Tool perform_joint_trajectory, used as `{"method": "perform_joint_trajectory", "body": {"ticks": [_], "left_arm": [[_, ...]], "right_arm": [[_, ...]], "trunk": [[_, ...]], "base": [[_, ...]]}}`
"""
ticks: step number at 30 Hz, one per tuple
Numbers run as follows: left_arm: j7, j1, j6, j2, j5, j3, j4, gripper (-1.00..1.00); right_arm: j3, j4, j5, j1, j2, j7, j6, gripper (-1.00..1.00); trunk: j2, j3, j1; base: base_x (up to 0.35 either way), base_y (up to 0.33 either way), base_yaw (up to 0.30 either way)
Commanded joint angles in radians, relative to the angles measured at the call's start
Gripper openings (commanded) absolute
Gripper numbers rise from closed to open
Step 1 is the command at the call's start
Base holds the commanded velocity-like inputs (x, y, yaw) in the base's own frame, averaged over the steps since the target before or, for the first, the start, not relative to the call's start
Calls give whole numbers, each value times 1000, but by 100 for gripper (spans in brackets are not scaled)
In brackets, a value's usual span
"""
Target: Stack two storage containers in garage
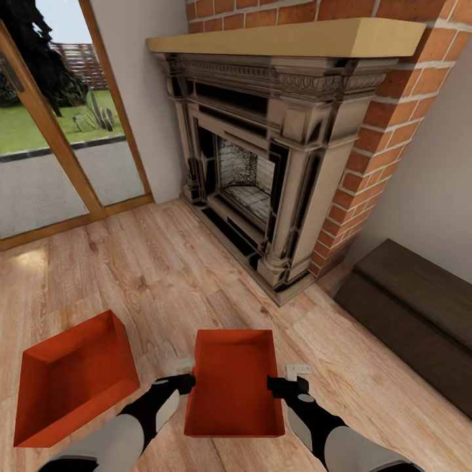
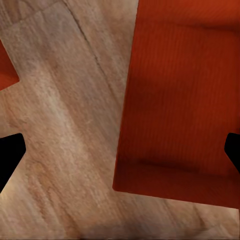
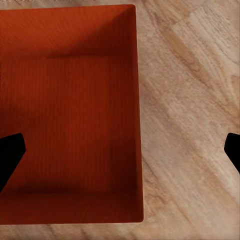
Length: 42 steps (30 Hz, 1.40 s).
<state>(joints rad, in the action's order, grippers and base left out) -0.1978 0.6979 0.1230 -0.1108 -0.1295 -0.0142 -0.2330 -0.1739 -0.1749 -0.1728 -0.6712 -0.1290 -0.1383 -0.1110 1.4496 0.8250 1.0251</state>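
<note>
1. At the far left of the head view, wood-framed glass doors (image 1: 59, 131) look out on grass and paving.
2. On the light wood plank flooring (image 1: 151, 275) at lower left lies one orange-red storage container (image 1: 72, 380), tilted and apart from both arms.
3. Just right of it, the left gripper (image 1: 185, 383) sits at the left wall of the second storage container (image 1: 235, 393), which lies between the two arms.
4. In the left wrist view, that gripper's dark fingertips (image 2: 10, 155) stand wide apart, one over bare planks, the other over the bin's red surface (image 2: 180, 110); the jaws straddle the wall without clamping it.
5. At the bin's right wall sits the right gripper (image 1: 278, 385); in the right wrist view its fingers (image 3: 10, 152) are likewise spread, one over the bin's inside (image 3: 70, 110), one over the floor.
6. Whether either gripper actually touches the wall is hard to tell.
7. A small pale part shows on the right gripper.
8. Behind stands the brick fireplace (image 1: 275, 151), and at far right a dark brown wooden chest (image 1: 413, 314).
</note>
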Motion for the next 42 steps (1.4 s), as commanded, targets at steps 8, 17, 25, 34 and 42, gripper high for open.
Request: {"method": "perform_joint_trajectory", "body": {"ticks": [8, 17, 25, 34, 42], "left_arm": [[0, 0, 5, -13, -5, -11, 22, 100], [10, 0, 10, -22, -2, -12, 31, 100], [10, 0, 6, -25, -2, -12, 32, 100], [9, 0, 6, -26, -2, -12, 27, 100], [2, 0, 7, -21, -3, -11, 17, 100]], "right_arm": [[-9, 5, -6, 0, 0, -3, -4, 100], [-10, 6, -4, -1, -1, -1, -4, 100], [-10, 6, -5, 0, 0, -1, -5, 100], [-10, 6, -8, 0, 0, -1, -7, 100], [-10, 7, -6, 0, 0, -1, -7, 100]], "trunk": [[0, 1, 0], [0, 1, 0], [0, 1, 0], [35, 16, 19], [91, 41, 50]], "base": [[0, 0, 0], [0, 0, 0], [0, 0, 0], [0, 0, 0], [0, 0, 0]]}}
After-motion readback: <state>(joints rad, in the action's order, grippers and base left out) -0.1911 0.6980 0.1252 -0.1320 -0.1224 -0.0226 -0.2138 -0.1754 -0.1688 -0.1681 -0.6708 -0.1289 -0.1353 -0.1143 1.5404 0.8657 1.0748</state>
